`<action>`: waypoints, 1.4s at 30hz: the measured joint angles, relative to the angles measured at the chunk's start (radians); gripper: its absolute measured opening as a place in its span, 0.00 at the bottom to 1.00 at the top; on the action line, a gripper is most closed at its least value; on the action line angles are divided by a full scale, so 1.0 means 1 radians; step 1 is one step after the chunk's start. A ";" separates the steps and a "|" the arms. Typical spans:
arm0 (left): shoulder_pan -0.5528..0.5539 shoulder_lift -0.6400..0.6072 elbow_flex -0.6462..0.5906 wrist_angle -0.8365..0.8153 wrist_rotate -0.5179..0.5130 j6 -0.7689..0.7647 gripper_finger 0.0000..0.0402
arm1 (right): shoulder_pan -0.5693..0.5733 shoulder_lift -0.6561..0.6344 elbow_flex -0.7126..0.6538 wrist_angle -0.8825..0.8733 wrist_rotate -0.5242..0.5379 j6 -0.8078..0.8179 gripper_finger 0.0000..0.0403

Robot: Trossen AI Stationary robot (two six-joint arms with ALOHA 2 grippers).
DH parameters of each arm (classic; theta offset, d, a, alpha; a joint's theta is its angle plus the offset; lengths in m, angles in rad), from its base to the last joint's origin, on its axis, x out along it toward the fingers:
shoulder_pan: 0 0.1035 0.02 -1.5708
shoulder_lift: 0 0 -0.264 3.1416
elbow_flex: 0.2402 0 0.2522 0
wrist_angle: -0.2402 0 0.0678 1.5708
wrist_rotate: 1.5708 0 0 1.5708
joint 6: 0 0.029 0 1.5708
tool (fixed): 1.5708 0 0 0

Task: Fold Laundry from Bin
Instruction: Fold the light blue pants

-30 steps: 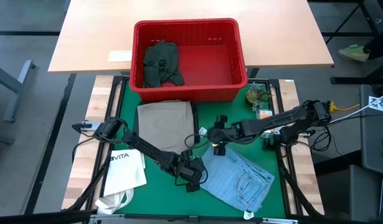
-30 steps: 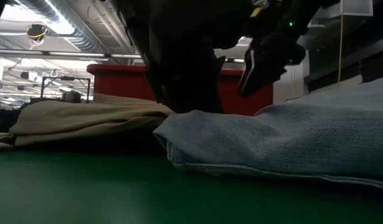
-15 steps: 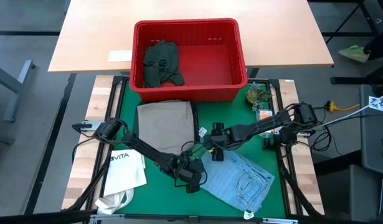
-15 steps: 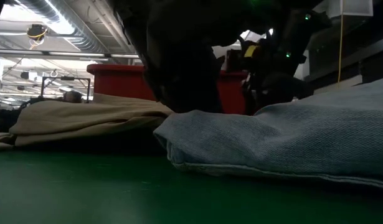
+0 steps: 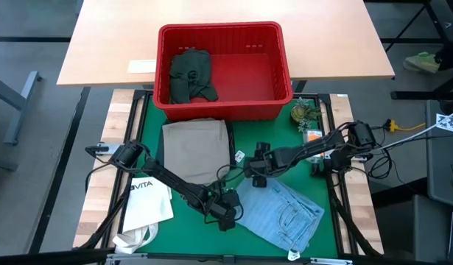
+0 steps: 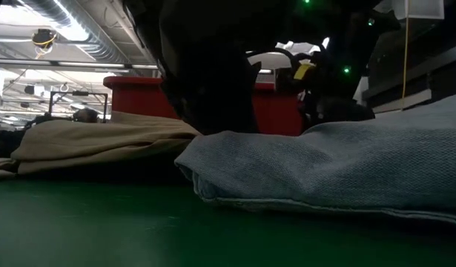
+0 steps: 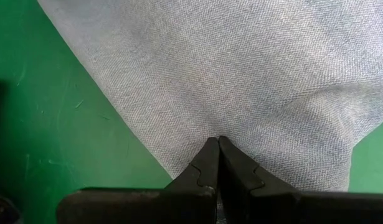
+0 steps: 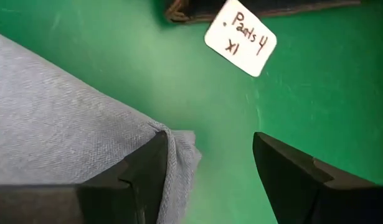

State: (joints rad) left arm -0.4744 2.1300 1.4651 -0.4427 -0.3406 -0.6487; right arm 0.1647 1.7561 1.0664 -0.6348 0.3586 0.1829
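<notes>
Light blue jeans (image 5: 283, 213) lie crumpled on the green mat of the table (image 5: 149, 118), a soft twill weave with stitched pockets showing from above. My left claw (image 5: 225, 214) sits at their near-left edge, fingers pressed together and pinching the denim; the left wrist view shows the two dark fingertips (image 7: 217, 163) meeting right at the hem, with the fine diagonal weave of the cloth filling the frame. My right claw (image 5: 257, 177) is at the jeans' upper corner, fingers (image 8: 144, 168) spread wide, one lying against a folded denim corner and the other over bare mat. The right wrist view shows a small white rounded tag (image 8: 240, 37) with handwriting on it, lying by a dark stitched edge. Khaki trousers (image 5: 195, 149) lie folded flat in a neat rectangle beside the jeans; from the low view they show as a soft tan mound (image 6: 94, 141) behind the denim bulge. The red bin (image 5: 285, 70), slotted plastic with a rolled rim, stands at the mat's far edge and holds one dark green garment (image 5: 191, 75) bunched in its left end. A white VITA tote bag (image 5: 146, 202) lies at the near-left.
</notes>
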 joint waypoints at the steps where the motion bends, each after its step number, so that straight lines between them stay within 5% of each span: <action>1: 0.000 0.000 0.000 -0.001 0.003 -0.002 0.00 | -0.002 0.000 0.000 -0.008 0.002 0.000 0.58; 16: -0.010 -0.001 -0.001 -0.005 0.001 -0.005 0.00 | -0.141 -0.001 0.000 -0.046 -0.013 -0.033 0.58; 23: -0.012 -0.002 -0.002 0.009 0.003 -0.007 0.00 | -0.126 -0.001 0.049 -0.055 -0.138 -0.118 0.58; 30: -0.014 -0.002 0.022 0.002 0.016 -0.002 0.00 | -0.076 0.000 0.177 -0.122 -0.143 -0.168 0.58; 42: -0.018 -0.001 0.047 0.003 0.008 0.028 0.00 | -0.013 0.000 0.464 -0.552 0.085 -0.176 0.58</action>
State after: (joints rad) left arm -0.4927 2.1292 1.5116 -0.4397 -0.3328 -0.6203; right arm 0.1520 1.7561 1.5306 -1.1872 0.4434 0.0068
